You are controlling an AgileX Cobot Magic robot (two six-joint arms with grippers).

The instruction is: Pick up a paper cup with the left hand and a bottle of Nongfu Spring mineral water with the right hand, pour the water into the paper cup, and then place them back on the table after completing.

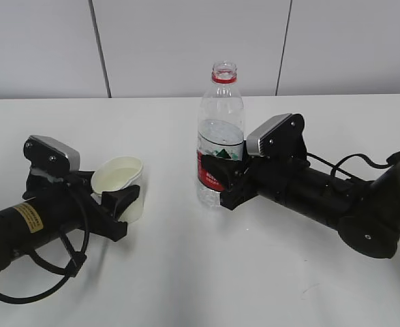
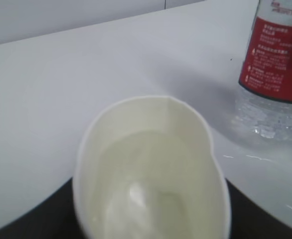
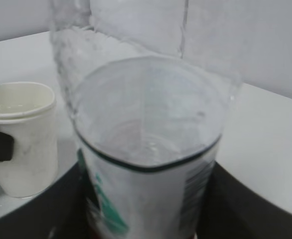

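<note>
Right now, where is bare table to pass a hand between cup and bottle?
Bare table runs between the paper cup and the bottle, widening toward the near edge. The far strip behind both is bare too. It is crowded at the left end effector around the cup and the right end effector around the bottle.

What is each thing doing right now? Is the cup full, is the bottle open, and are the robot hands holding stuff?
paper cup: upright on the table, rim squeezed out of round, some water inside.
water: clear, sits low in the cup.
bottle: upright on the table, cap off, partly filled.
left hand: closed around the cup.
right hand: closed around the bottle's labelled middle.
table: white, a few drops near the bottle.
</note>
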